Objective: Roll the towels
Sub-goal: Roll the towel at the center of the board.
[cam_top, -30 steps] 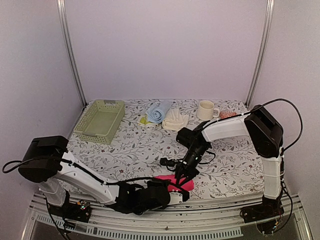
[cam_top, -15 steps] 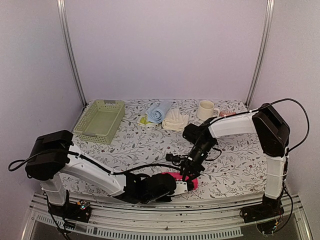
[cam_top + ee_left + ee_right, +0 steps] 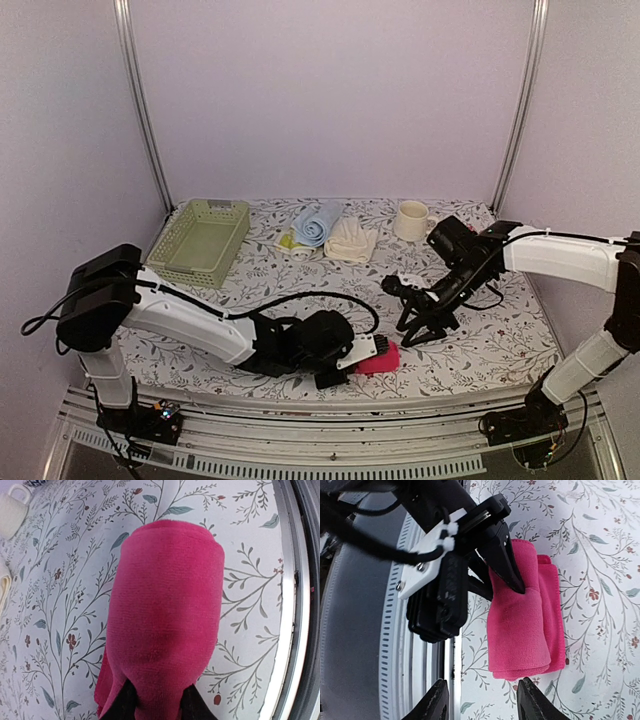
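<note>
The left end effector (image 3: 159, 705) is clamped on one end of the pink towel (image 3: 382, 358). The towel is loosely folded over on the worktop (image 3: 300, 290), well forward of the mug (image 3: 412, 220), at the near edge. Its long axis runs along that edge, in line with the left fingers. The right end effector (image 3: 485, 700) hovers between mug and towel with its fingers apart and nothing in them. The left arm is plainly nearer. The blue (image 3: 318, 222), cream (image 3: 350, 240) and yellow-green (image 3: 290, 241) towels lie left of the mug.
</note>
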Controlling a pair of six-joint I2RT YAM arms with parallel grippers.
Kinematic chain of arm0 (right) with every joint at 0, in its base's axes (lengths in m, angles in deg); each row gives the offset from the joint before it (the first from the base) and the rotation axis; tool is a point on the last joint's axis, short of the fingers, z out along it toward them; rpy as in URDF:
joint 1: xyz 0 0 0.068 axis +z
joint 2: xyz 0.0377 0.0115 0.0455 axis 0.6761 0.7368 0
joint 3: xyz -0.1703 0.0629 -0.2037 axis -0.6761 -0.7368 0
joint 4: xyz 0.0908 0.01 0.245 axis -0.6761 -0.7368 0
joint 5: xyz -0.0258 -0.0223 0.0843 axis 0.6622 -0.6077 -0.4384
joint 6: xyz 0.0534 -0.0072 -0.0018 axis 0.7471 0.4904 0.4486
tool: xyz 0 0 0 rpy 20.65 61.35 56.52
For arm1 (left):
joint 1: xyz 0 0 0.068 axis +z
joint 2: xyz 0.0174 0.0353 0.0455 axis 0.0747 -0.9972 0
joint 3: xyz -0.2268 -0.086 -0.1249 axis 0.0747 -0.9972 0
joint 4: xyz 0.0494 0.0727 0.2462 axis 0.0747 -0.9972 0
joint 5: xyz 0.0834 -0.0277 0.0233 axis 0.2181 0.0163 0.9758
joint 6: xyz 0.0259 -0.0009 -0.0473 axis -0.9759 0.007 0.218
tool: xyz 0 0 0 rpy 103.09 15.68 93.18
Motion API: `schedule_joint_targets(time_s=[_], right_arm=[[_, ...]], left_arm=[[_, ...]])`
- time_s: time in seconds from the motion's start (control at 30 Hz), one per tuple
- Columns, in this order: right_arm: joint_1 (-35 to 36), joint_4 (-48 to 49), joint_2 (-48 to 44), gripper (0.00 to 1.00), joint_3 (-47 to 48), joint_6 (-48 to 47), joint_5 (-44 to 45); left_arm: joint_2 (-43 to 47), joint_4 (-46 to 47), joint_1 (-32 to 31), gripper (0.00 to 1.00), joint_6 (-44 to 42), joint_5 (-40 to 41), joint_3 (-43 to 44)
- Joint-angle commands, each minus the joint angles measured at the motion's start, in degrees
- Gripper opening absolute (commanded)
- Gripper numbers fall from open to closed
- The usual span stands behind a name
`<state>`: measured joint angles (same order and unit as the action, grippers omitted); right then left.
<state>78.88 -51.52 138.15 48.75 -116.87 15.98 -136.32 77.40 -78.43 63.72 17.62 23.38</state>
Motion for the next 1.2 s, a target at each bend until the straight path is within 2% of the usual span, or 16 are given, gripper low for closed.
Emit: schedule_joint_targets(time_s=[0.0,0.17,0.23,0.3,0.5,0.77,0.87,0.93,1.03,1.13,1.17], right_arm=[[0.50,15.22,-9.10,0.50,-8.11,3.72,8.53],[4.62,24.33,-13.42,0.58,-15.61,2.60,20.51],[7.94,28.51,-13.65,0.59,-18.09,2.11,29.23],[10.90,31.78,-13.93,0.59,-20.05,0.70,33.92],[16.28,38.63,-13.12,0.60,-22.52,-3.29,38.87],[20.33,44.75,-4.83,0.61,-23.38,-6.49,43.09],[20.68,44.25,-1.72,0.53,-22.77,-6.94,42.31],[20.63,42.50,0.50,0.39,-21.86,-6.97,40.65],[20.65,38.20,2.49,0.29,-20.09,-6.33,37.57],[20.57,33.98,3.89,0.24,-17.84,-5.75,33.78],[20.61,32.51,4.45,0.23,-17.01,-5.60,32.79]], left_arm=[[-4.00,-10.26,4.23,0.19,5.78,-13.21,0.03],[-6.37,-12.22,7.87,0.15,7.76,-19.06,2.14],[-6.74,-13.24,8.66,0.14,8.58,-21.09,3.10],[-7.22,-14.11,9.61,0.14,9.39,-23.85,3.99],[-7.46,-15.06,11.66,0.14,11.06,-27.87,4.76],[-6.82,-14.18,13.27,0.14,11.77,-30.89,4.51],[-6.71,-13.76,13.91,0.13,11.92,-31.66,4.12],[-6.20,-13.26,14.24,0.15,12.13,-32.05,3.41],[-2.58,-11.62,14.58,0.27,12.17,-33.43,0.96],[3.15,-7.68,14.49,0.44,13.20,-30.93,-3.42],[5.12,-6.77,14.50,0.47,13.81,-28.83,-4.81]])
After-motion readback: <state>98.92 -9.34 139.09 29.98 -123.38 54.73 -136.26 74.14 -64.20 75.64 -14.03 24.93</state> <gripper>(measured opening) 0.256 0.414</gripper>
